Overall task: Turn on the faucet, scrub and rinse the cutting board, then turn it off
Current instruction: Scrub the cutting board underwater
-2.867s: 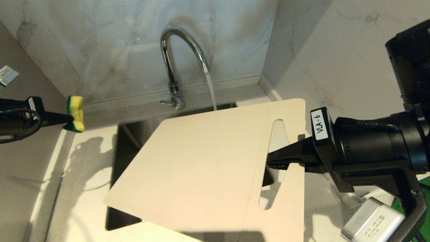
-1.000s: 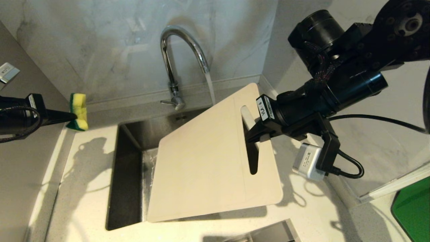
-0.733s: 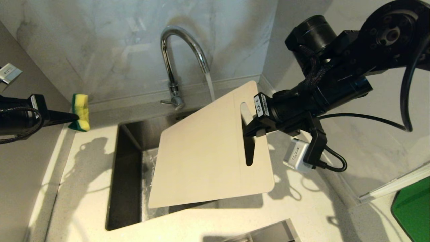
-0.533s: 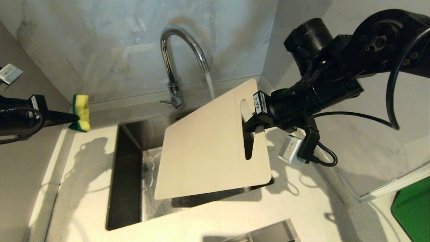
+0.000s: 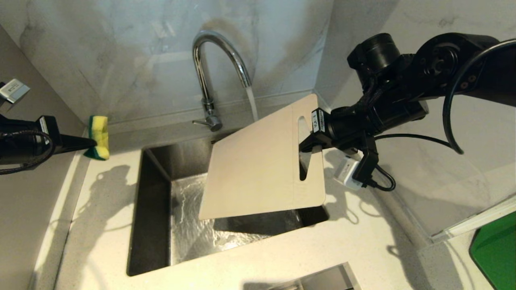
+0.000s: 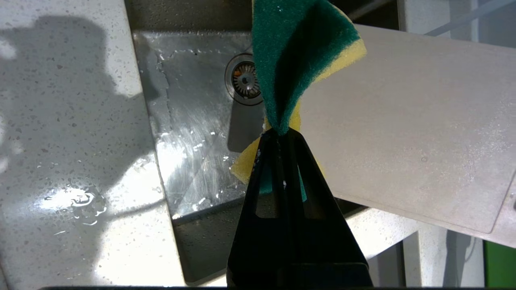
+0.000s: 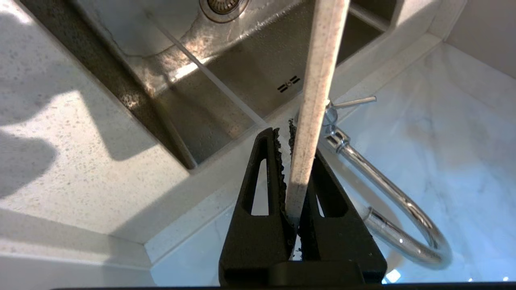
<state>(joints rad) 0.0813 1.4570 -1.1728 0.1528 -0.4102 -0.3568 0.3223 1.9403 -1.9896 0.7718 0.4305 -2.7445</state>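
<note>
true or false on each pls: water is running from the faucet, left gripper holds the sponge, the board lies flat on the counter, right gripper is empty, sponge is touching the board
1. Water is running from the faucet. True.
2. The left gripper holds the sponge. True; it is shut on it.
3. The cutting board lies flat on the counter. False: it is held tilted over the sink.
4. The right gripper is empty. False: it is shut on the cutting board's edge by the handle slot.
5. The sponge is touching the cutting board. False: in the head view it is off to the left, over the counter, well apart from the board.
</note>
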